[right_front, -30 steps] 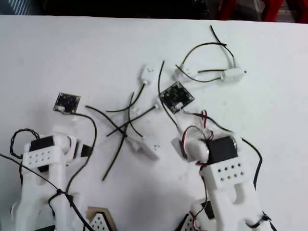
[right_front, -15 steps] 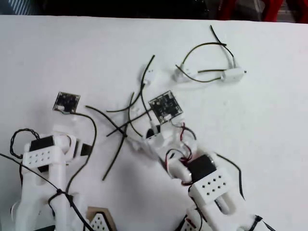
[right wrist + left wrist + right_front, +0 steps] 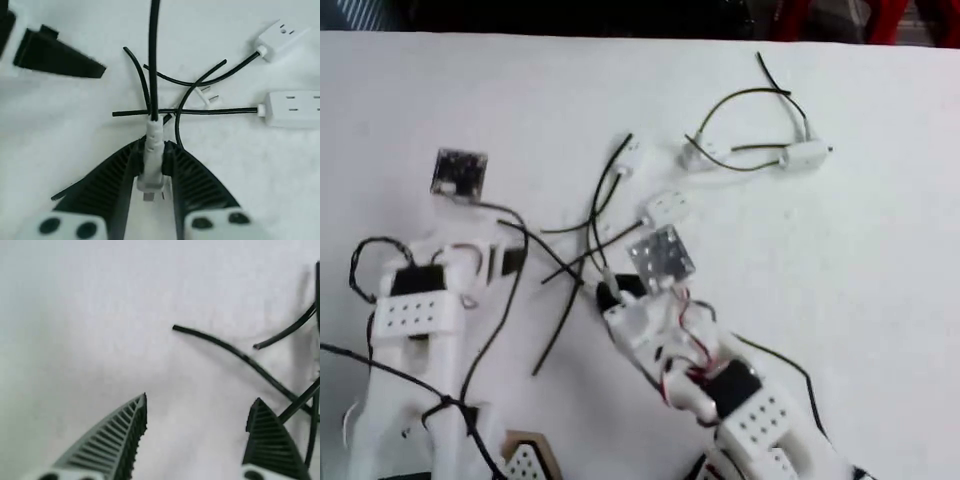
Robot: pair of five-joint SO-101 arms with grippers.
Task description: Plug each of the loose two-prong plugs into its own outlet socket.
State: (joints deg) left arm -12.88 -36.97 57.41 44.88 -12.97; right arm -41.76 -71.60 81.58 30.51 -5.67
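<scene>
Right fingers (image 3: 112, 182) pinch a white plug (image 3: 151, 167) while left fingers (image 3: 125, 435) gape apart.

The left hand (image 3: 201, 399) gapes over table (image 3: 75, 315), black cords (image 3: 225, 346) beside.

outlet strip (image 3: 292, 108) cropped, plug (image 3: 151, 167) partly hidden

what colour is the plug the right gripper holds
The plug is white, on a black cord; clearest in the right wrist view.
</scene>
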